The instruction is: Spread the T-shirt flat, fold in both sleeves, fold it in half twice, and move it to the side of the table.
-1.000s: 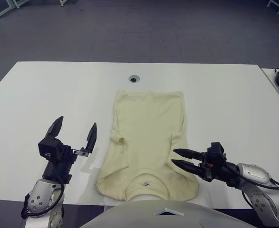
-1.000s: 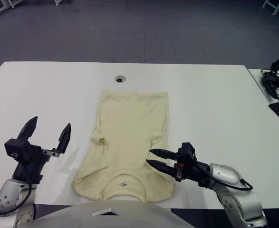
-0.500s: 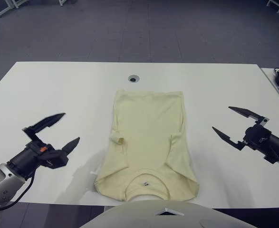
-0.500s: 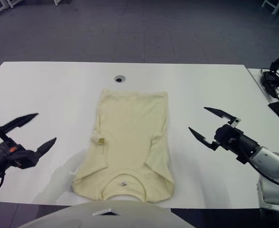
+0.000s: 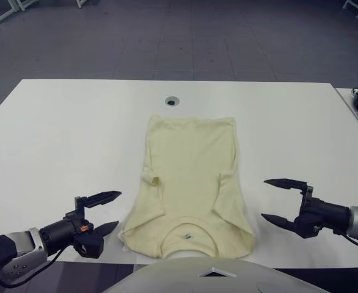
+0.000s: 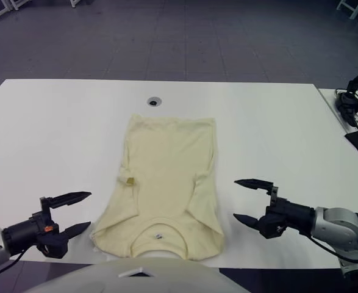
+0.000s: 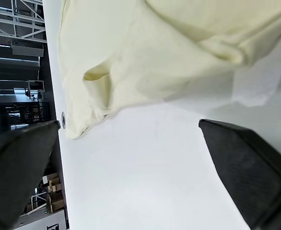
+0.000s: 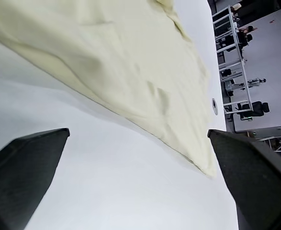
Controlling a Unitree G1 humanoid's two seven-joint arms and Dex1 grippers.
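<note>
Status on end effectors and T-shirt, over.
Left end effector open, off near left corner of T-shirt. Right end effector open, off its near right side. T-shirt flat, sleeves folded in. Grommet hole beyond far hem, clear.

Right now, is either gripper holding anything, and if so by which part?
Nothing is held. The left gripper and right gripper are both open, one on each side of the T-shirt, clear of the cloth.

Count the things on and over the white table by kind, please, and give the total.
Pale yellow T-shirt: 1
Round cable grommet: 1
Open grippers: 2 (left gripper, right gripper)
Total: 4
</note>
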